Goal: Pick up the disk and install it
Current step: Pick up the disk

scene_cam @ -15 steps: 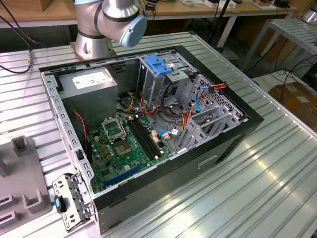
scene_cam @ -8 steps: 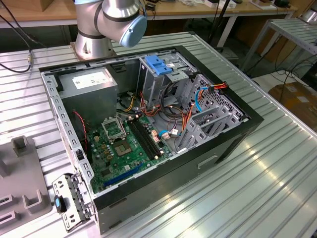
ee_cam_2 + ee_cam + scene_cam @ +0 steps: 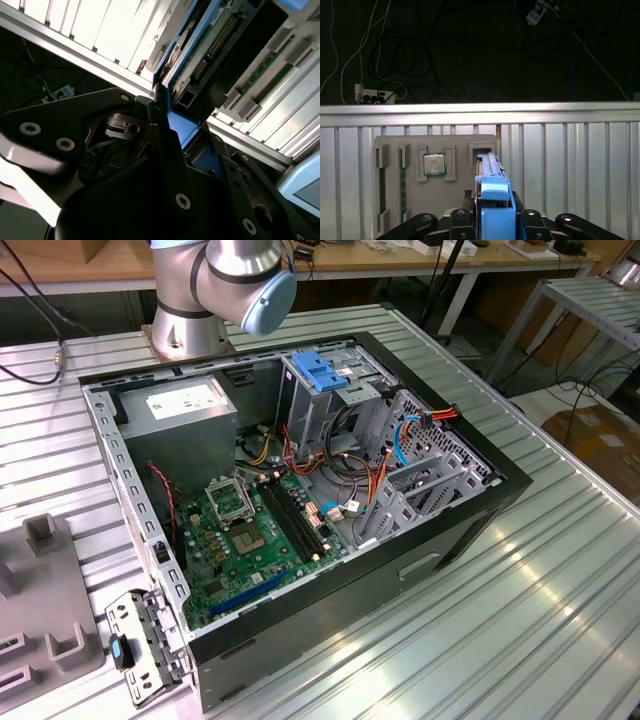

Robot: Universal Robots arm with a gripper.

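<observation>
Disk (image 3: pixel 490 172): stands on edge, a blue side rail facing the camera in the first wrist view; shows its green circuit board and connector row (image 3: pixel 210 50) in the second wrist view.
Disk location: over a grey tray (image 3: pixel 435 197) on the counter (image 3: pixel 570 165), its end lined up with a recess in the tray; cannot tell whether seated in that recess or lifted clear of it.
Gripper (image 3: pixel 495 220): pinches the disk, one black finger (image 3: pixel 159 117) against the blue rail and the other against the opposite face; appears in both wrist views (image 3: pixel 184 120).
Tray contents: holds a processor chip (image 3: pixel 434 164) in a square frame just beside the disk, and two memory sticks (image 3: pixel 382 185) on edge in slots beyond the chip.
Counter edge: runs past the tray, with dark floor, loose cables (image 3: pixel 410 50) and a power strip (image 3: pixel 375 95) below it.
Computer case (image 3: pixel 450 540): lies open on the ribbed counter (image 3: pixel 500 640) in the exterior view, well apart from the disk.
Inside the case: a metal cage (image 3: pixel 320 370) with a blue plastic top at the far side, a grey power supply (image 3: pixel 180 410) to the exterior view's left of it, a green motherboard (image 3: pixel 240 540) nearer.
Arm base (image 3: pixel 220 280): stands at the far side of the case.
</observation>
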